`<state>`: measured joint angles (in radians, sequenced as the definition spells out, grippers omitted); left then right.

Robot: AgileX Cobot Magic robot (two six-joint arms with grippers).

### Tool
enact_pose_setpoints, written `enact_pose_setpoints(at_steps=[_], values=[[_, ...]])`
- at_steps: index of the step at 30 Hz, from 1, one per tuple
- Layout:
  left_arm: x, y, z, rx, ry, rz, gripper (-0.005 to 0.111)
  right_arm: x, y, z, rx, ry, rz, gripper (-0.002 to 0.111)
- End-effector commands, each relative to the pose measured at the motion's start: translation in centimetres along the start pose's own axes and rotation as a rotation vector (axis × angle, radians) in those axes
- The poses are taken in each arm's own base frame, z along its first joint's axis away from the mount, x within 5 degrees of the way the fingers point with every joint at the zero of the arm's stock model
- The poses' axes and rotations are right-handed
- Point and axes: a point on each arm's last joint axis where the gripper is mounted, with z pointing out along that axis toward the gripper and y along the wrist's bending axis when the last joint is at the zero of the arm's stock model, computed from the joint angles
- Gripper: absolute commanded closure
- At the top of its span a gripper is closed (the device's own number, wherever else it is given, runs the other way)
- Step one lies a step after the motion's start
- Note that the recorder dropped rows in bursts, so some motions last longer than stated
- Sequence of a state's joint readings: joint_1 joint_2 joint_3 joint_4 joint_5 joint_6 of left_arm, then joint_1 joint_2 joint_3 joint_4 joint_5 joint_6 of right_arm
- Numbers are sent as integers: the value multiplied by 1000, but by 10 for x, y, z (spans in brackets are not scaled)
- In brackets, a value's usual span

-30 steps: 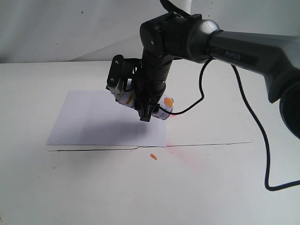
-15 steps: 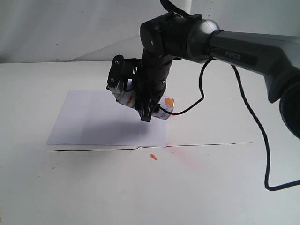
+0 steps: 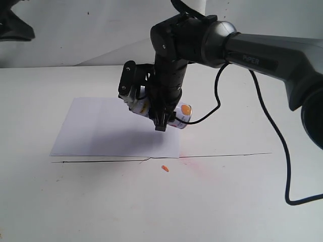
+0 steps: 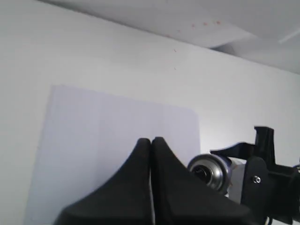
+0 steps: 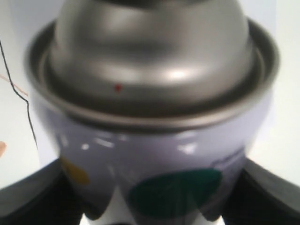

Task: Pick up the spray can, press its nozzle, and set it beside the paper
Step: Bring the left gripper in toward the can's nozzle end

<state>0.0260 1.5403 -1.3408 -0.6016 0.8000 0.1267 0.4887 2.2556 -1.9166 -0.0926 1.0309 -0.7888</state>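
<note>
the right gripper (image 3: 147, 108) is clamped on the spray can (image 3: 182, 114) and holds it in the air, tilted well over on its side, above the near right part of the paper (image 3: 101, 128), which lies flat on the white table (image 3: 237, 201). in the exterior view the black fingers cover most of the can; a pale end with an orange dot sticks out to the right of them. close up in the right wrist view the can (image 5: 154, 154) has a whitish, faintly lilac body with a green dot and a yellow-orange dot, topped by a dull silver dome inside a rolled rim; the black fingers (image 5: 28, 199) press on both sides of it. the nozzle is cut off there. in the left wrist view the left gripper (image 4: 151, 140) has its fingers pressed together with nothing between them, over the paper (image 4: 108, 126), and the can's (image 4: 209, 171) round silver end faces that camera. a small orange scrap (image 3: 164, 168) lies on the table just in front of the paper.
</note>
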Motion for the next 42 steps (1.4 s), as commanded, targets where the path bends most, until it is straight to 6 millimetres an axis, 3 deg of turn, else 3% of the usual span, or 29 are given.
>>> enact_pose_setpoints(at_steps=[1, 8, 19, 25, 31, 42], values=[[-13, 11, 38, 118, 154, 33, 107, -1, -6, -11, 34, -16, 2, 108], [-19, 20, 86, 251, 282, 10, 107, -2, -6, -11, 44, -26, 2, 108], [-11, 31, 133, 425, 415, -60, 107, 0, -9, -11, 73, -6, -18, 108], [-2, 42, 154, 436, 461, -85, 107, 0, -10, -11, 80, -2, -18, 108], [10, 18, 163, 468, 501, -36, 107, -2, -12, -11, 106, -29, -19, 108], [11, 16, 164, 472, 504, -33, 107, -2, -16, -12, 152, -22, -43, 108]])
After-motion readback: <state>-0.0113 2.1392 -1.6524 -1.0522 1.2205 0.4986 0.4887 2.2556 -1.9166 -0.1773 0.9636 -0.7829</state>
